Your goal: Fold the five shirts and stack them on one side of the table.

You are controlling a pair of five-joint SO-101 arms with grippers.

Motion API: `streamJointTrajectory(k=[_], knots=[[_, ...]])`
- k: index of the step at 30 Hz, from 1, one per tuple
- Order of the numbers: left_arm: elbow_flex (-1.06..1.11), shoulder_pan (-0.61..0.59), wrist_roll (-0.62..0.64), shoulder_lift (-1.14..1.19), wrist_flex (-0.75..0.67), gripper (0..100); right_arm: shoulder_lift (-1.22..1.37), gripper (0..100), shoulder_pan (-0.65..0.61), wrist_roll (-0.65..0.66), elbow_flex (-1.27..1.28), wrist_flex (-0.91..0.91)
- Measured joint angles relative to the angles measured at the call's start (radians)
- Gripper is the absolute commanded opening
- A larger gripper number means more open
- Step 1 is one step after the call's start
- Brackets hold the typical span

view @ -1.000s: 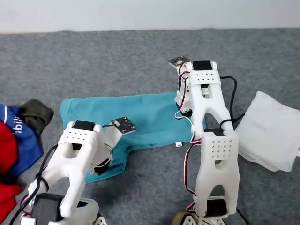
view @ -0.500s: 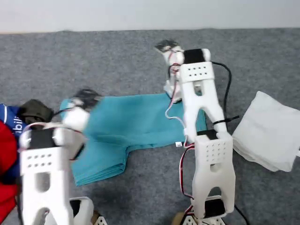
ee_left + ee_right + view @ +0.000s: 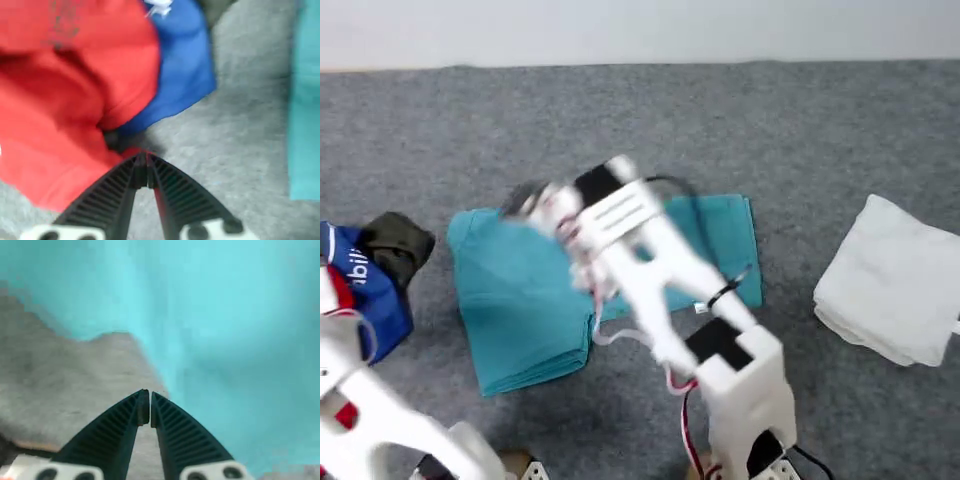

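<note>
The grey felt table holds a teal cotton shirt, half-folded. Right of it, a folded white shirt looks finished. Left of it, a crumpled red shirt, blue shirt and dark olive shirt await folding. The right gripper, pinched closed and empty, hangs over the teal shirt's edge. The left gripper, likewise closed on nothing, is at the red shirt.

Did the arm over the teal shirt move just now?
Yes. The right arm swung left across the teal shirt, away from the folded white shirt.

Looks like a lab bench — grey felt tabletop, plain white wall behind.
</note>
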Motion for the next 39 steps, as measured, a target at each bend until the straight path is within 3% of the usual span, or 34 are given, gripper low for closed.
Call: streamJointTrajectory(k=[3,11,30,39], knots=[[0.0,-0.069,0.0,0.095,-0.034,1,0.0,23.7,-0.118,0.003,0.021,0.0],[-0.057,-0.17,0.0,0.261,-0.051,1,0.0,24.1,-0.365,0.006,0.028,-0.018],[-0.086,-0.186,-0.035,0.278,-0.051,1,0.259,23.6,-0.394,0.009,0.025,-0.232],[-0.101,-0.258,-0.097,0.278,-0.051,1,0.293,2.6,-0.39,0.008,-0.014,-0.242]])
